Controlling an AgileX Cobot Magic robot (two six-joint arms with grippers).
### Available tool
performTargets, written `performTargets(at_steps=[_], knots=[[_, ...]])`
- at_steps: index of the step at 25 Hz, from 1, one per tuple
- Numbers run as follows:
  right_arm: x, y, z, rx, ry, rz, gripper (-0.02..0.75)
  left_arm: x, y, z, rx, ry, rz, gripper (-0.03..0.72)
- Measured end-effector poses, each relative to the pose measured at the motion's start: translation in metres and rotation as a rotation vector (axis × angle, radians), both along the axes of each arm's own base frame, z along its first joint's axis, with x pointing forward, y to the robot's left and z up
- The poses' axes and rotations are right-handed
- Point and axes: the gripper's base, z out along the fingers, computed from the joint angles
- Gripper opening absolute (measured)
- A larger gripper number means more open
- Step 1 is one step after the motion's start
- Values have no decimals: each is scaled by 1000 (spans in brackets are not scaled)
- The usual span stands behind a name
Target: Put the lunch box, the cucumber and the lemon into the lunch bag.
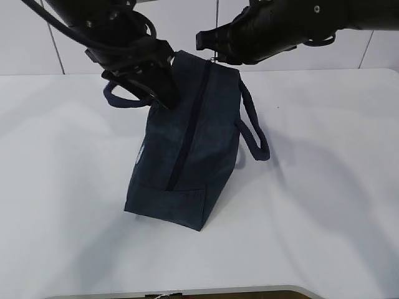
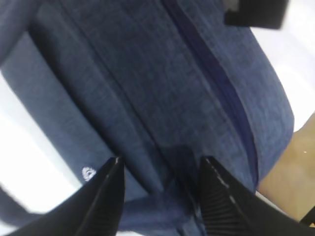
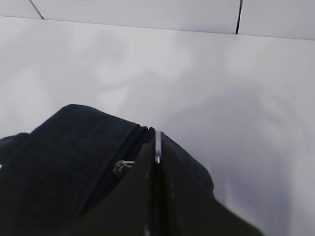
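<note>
In the exterior view, the lunch bag (image 1: 187, 143) is standing mid-worktop (image 1: 324, 187), its zipper (image 1: 187, 134) running from the far edge toward the near edge, contents hidden. The left hand (image 1: 149, 84) is pressing against its far left side; its grip is unclear there. In the left wrist view, the fingers (image 2: 108, 196) are spread against the fabric. In the right wrist view, the right hand (image 3: 157, 155) is pinching a thin metal pull (image 3: 158, 146) at the zipper's far end.

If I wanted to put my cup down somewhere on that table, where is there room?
Bare table lies right of the lunch bag, left of it, and along the near edge. It is crowded at the bag's far end, where the left tool and right tool meet it.
</note>
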Motion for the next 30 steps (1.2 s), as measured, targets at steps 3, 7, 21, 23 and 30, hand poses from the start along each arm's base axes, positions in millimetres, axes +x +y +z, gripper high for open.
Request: performTargets(at_steps=[3, 7, 21, 23, 30], knots=[[0, 0, 0, 0, 0, 0, 5, 4, -3, -10, 6, 26, 1, 350], [0, 0, 0, 0, 0, 0, 5, 6, -5, -16, 9, 39, -2, 202], [0, 0, 0, 2, 5, -2, 5, 3, 2, -19, 120, -25, -200, -3], [0, 0, 0, 2, 0, 0, 5, 3, 3, -19, 123, -34, -221, -3], [15, -7, -18, -13, -18, -9, 5, 0, 4, -12, 122, -52, -234, -3]])
